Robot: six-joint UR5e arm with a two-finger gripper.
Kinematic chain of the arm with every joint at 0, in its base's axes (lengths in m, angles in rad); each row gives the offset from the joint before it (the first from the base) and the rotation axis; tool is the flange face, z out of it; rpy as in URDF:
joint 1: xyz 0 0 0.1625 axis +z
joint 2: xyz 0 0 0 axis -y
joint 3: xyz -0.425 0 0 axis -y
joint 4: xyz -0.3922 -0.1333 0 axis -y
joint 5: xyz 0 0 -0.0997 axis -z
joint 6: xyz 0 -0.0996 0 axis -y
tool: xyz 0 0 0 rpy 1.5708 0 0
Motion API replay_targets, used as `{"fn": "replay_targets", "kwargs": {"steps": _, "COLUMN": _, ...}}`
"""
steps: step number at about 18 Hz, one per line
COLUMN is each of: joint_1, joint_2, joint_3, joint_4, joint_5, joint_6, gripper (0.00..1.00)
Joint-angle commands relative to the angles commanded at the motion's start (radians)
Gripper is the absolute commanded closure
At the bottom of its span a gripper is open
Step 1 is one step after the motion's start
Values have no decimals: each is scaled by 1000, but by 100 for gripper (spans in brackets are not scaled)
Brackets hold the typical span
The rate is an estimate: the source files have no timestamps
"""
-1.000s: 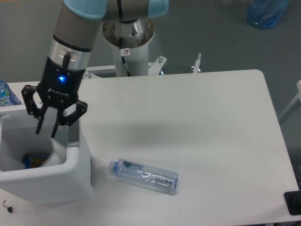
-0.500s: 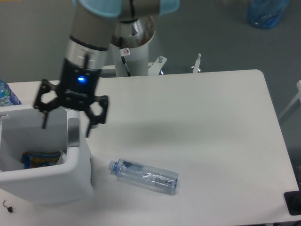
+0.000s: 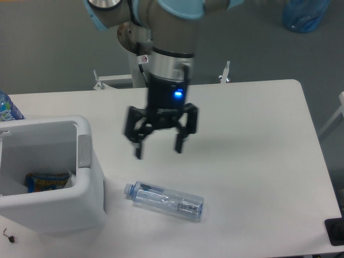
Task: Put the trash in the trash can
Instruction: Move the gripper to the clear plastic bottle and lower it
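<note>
Gripper (image 3: 159, 149) spread, pointing down above the lying bottle (image 3: 164, 200).

Bottle (image 3: 164, 200) lies right of trash can (image 3: 80, 215), claw (image 3: 158, 149) seemingly above.

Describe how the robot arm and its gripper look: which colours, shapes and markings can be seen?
The arm is a thick grey cylinder with light blue caps at the joints and a thin black band at the wrist. Below it sits a black gripper body with a small glowing blue light. The gripper is black, with two jointed, open-frame fingers. A small round red-and-white sticker marks the white base column behind.
</note>
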Motion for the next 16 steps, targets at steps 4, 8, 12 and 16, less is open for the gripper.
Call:
{"fn": "replay_targets", "kwargs": {"steps": 4, "joint_1": 0, "joint_2": -93, "joint_3": -9, "joint_4": -2, "joint_5": 103, "joint_6": -12, "gripper": 0}}
{"fn": "replay_targets", "kwargs": {"steps": 8, "joint_1": -3, "joint_2": -172, "joint_3": 4, "joint_4": -2, "joint_5": 169, "joint_6": -77, "gripper": 0}}
{"fn": "replay_targets", "kwargs": {"steps": 12, "joint_1": -6, "joint_2": -258, "joint_3": 43, "joint_4": 0, "joint_5": 204, "joint_6": -104, "gripper": 0}}
{"fn": "replay_targets", "kwargs": {"steps": 16, "joint_1": -20, "joint_2": -324, "joint_3": 75, "joint_4": 0, "joint_5": 207, "joint_6": -112, "gripper": 0}}
